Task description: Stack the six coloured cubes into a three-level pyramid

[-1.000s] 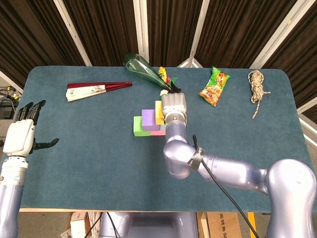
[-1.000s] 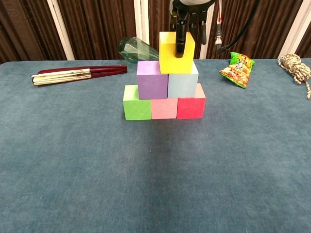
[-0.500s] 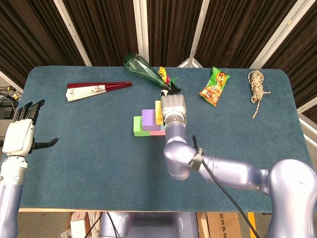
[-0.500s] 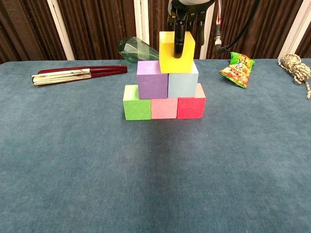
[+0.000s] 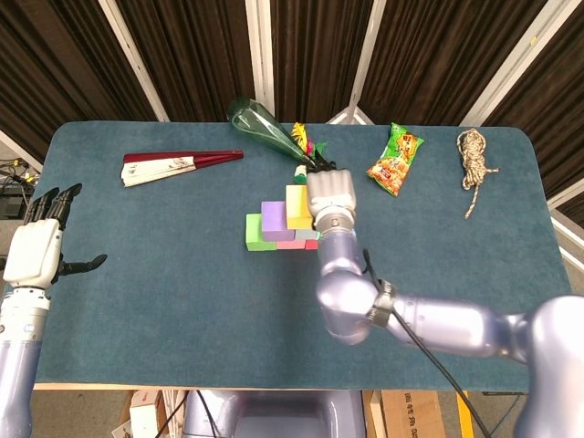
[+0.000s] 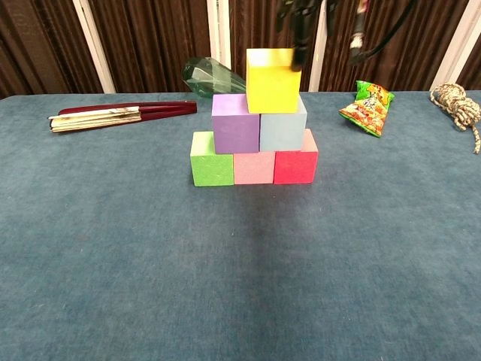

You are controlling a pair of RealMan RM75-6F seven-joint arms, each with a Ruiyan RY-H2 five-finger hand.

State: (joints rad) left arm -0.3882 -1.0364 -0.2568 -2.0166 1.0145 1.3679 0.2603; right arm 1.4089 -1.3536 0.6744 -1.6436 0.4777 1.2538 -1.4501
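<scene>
The six cubes stand as a pyramid mid-table. The bottom row is the green cube (image 6: 212,168), pink cube (image 6: 253,167) and red cube (image 6: 295,166). On them rest the purple cube (image 6: 235,123) and light blue cube (image 6: 283,131), with the yellow cube (image 6: 272,80) on top. My right hand (image 5: 330,194) hovers just above and right of the yellow cube (image 5: 297,205). Its fingers (image 6: 301,30) hang apart by the cube's upper right corner and hold nothing. My left hand (image 5: 36,251) stays open at the table's left edge, fingers spread.
A folded red and white fan (image 6: 113,115) lies at the back left. A green glass bottle (image 6: 207,75) lies behind the pyramid. A snack bag (image 6: 367,105) and a coil of rope (image 6: 458,105) sit at the back right.
My right hand has let go of the yellow cube and moved up and to the right. The yellow cube stays on top of the stack. The left hand has not moved.
</scene>
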